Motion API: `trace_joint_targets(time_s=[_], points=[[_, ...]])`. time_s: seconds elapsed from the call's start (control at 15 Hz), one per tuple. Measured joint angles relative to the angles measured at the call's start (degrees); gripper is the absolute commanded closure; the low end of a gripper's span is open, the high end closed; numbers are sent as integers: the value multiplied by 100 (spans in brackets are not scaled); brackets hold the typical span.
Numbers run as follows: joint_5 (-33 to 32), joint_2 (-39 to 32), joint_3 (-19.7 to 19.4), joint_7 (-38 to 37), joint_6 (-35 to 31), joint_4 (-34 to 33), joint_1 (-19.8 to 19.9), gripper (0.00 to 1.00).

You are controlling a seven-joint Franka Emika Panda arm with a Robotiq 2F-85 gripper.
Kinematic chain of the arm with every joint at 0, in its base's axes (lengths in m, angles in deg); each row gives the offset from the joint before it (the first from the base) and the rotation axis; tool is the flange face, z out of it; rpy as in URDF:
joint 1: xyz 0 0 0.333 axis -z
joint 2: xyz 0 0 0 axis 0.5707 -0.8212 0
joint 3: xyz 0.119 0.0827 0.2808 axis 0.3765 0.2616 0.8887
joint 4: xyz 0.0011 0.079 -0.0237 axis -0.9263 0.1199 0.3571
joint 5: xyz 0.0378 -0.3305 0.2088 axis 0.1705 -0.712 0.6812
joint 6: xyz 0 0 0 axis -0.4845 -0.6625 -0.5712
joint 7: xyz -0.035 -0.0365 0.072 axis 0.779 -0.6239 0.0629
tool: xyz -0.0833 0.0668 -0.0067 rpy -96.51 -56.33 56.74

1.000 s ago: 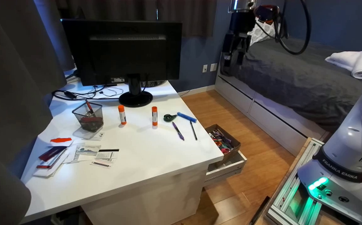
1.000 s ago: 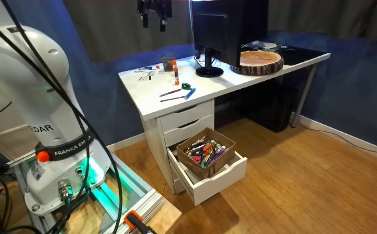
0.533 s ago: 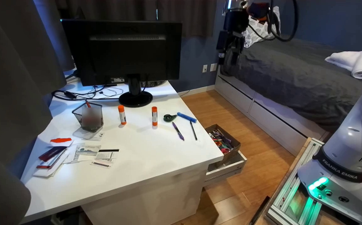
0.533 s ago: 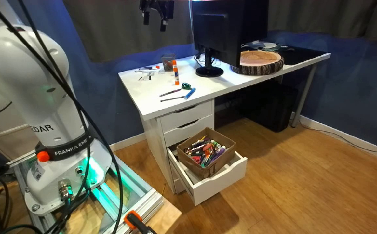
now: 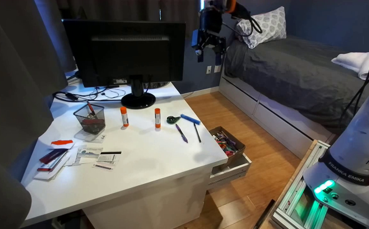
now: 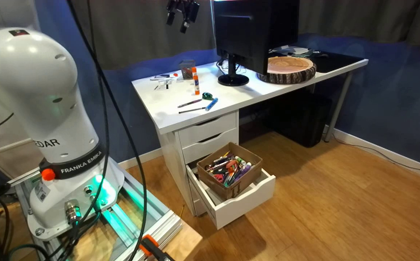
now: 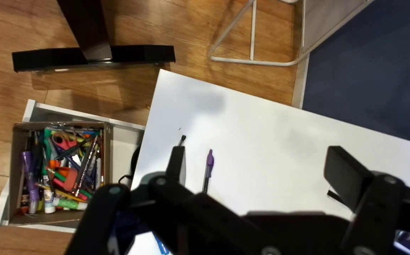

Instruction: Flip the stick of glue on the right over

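Two look-alike glue sticks stand upright on the white desk (image 5: pixel 146 156), with white labels and orange ends. The right glue stick (image 5: pixel 157 118) stands right of the other glue stick (image 5: pixel 124 117) in an exterior view. In an exterior view the nearer stick (image 6: pixel 196 84) partly covers the farther one (image 6: pixel 194 69). My gripper (image 5: pixel 209 59) is high in the air beside the monitor, well apart from both sticks; it also shows in an exterior view (image 6: pixel 177 24). In the wrist view the gripper (image 7: pixel 256 159) is open, with nothing between its fingers. Neither stick shows in the wrist view.
A monitor (image 5: pixel 124 52) stands at the back. A green tape dispenser (image 5: pixel 173 120), blue marker (image 5: pixel 190 119), purple pen (image 5: pixel 181 133) and black pencil (image 5: pixel 197 132) lie right of the sticks. A mesh cup (image 5: pixel 90 119) and cards stand left. A box (image 6: pixel 230 170) sits in an open drawer.
My gripper has moved left in an exterior view, toward the monitor, and has turned and tilted. Both glue sticks and the other desk items have stayed in place.
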Motion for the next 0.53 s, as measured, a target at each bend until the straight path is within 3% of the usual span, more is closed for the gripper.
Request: trace_joint_targets(time_s=[0.33,0.53], points=[[-212,-1204,82,-1090,-32,-1334,-315,0],[-977,-1641,81,-1270,-302,-1739,-614,0]])
